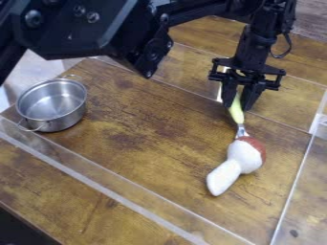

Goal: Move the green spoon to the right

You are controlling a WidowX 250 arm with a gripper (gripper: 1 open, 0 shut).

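The hand [246, 90] points down over the wooden counter [141, 134], its two fingers clamped on the pale handle of the green spoon [238, 114]. The spoon hangs tilted from the grip, and its bowl end reaches down just beneath the hand to the red-brown tip of the white mushroom-shaped object [235, 165]; whether they touch is unclear. Far to the hand's left stands the round steel pot [52, 103].

A dark wooden plank table [115, 163] fills the frame, its grain running diagonally. Clear plastic walls [76, 163] edge the work area; something pale sits upper left.
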